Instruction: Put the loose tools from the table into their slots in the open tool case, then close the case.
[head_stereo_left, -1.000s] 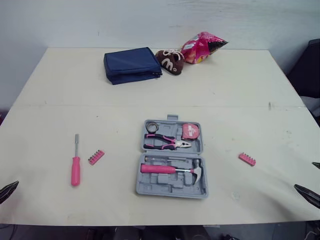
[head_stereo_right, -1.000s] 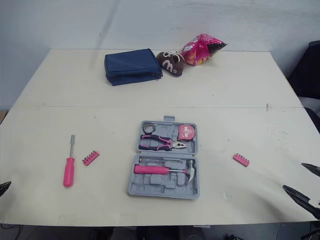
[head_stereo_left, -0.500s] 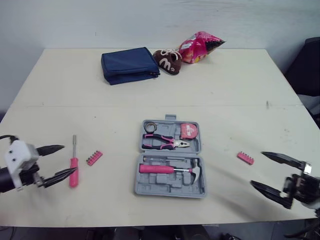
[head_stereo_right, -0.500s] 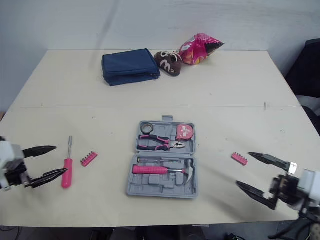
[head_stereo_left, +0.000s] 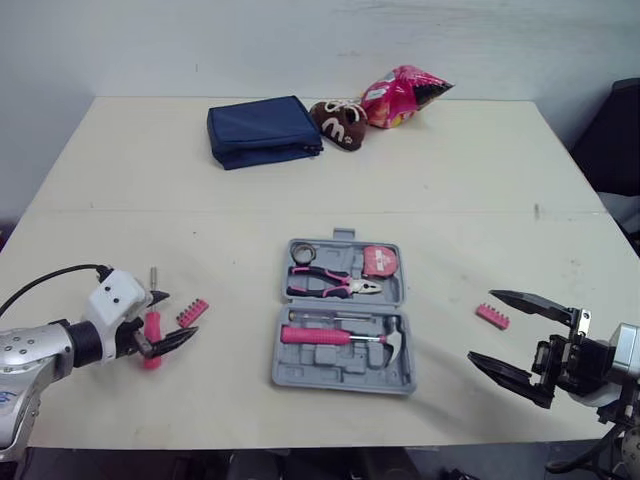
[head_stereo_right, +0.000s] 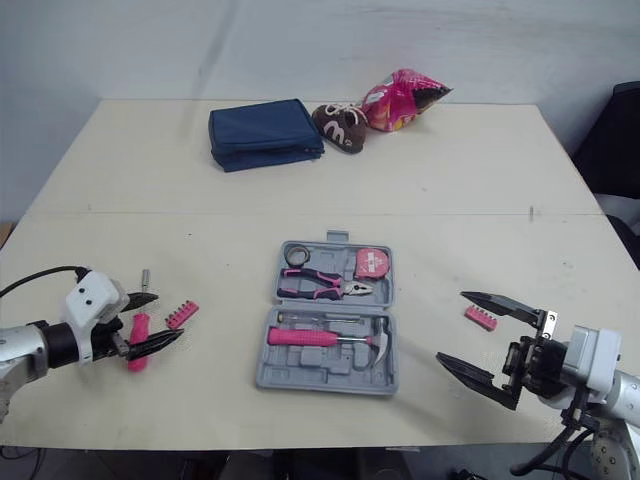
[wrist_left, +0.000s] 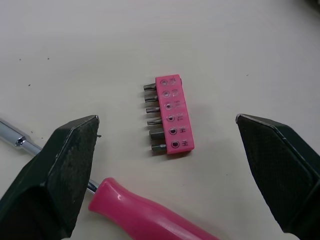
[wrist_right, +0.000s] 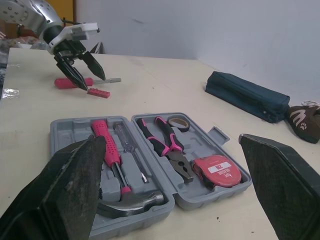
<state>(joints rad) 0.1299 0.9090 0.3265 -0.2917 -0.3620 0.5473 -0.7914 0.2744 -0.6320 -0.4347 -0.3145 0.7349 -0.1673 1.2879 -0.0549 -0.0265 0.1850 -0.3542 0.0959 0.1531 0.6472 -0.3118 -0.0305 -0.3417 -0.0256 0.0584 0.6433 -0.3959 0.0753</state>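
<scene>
Within half a second the left end effector (head_stereo_left: 182, 312) has slid in from the left edge, past the pink screwdriver (wrist_left: 145, 215) — its wide-spread fingers now bracket the left bit holder (wrist_left: 169, 120), untouched. The right end effector (head_stereo_left: 481, 325), also open, has closed in on the other bit holder (head_stereo_left: 493, 317), lower right. Both holders lie outside the open tool case (head_stereo_left: 330, 378) — grasps seem next.
</scene>
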